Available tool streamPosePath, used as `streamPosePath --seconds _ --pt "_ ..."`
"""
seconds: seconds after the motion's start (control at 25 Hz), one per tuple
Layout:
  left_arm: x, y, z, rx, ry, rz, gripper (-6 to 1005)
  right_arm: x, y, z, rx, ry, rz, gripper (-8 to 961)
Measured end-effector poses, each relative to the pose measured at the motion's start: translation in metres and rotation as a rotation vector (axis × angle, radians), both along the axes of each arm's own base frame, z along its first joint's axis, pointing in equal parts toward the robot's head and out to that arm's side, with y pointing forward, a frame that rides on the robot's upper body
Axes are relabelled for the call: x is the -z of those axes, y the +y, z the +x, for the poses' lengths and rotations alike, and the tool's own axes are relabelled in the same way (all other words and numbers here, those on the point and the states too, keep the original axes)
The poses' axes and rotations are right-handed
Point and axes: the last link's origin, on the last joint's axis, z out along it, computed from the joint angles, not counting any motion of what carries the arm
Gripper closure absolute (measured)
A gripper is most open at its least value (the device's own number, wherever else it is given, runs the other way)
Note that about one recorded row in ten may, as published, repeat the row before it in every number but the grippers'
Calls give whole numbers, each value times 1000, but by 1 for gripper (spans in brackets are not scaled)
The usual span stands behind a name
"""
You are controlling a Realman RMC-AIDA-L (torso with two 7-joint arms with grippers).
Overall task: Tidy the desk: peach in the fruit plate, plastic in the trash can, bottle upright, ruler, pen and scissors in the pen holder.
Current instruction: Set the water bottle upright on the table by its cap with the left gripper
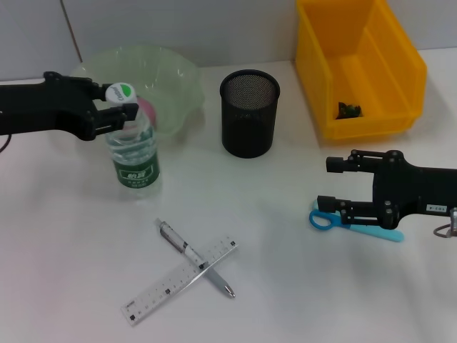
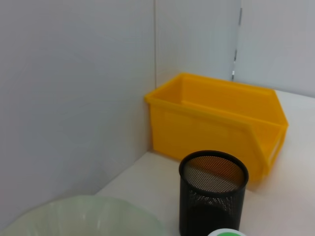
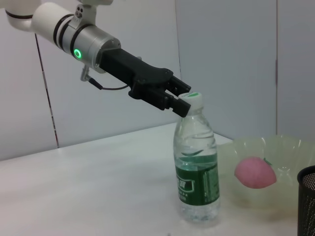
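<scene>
Left gripper (image 1: pixel 123 109) closed on the neck of the upright water bottle (image 1: pixel 133 153), just beside the green fruit plate (image 1: pixel 175 75) holding the peach (image 3: pixel 254 172). Right gripper (image 1: pixel 330 184) spread open, empty, seemingly just above the blue scissors (image 1: pixel 351 221). Pen (image 1: pixel 194 257) crosses ruler (image 1: pixel 180 280).

Bare counter (image 1: pixel 300 286) lies open at lower right of the head view; crossed pen (image 1: pixel 194 257) and ruler (image 1: pixel 180 280) block lower centre.
</scene>
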Motion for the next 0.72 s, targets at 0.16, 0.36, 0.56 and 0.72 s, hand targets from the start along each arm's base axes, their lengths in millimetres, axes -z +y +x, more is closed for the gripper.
streamPosePath --seconds 0.16,0.36,0.56,0.72 --pt "-9 -2 -5 -19 -20 7 565 0 0 0 1 1 1 249" --pt "-14 -3 -10 -40 -25 9 565 0 0 0 1 2 1 249" --pt "-21 -5 -19 -67 -24 23 565 1 0 0 1 3 1 249" --pt "-26 -6 -28 -93 -22 30 565 1 0 -1 1 4 1 249"
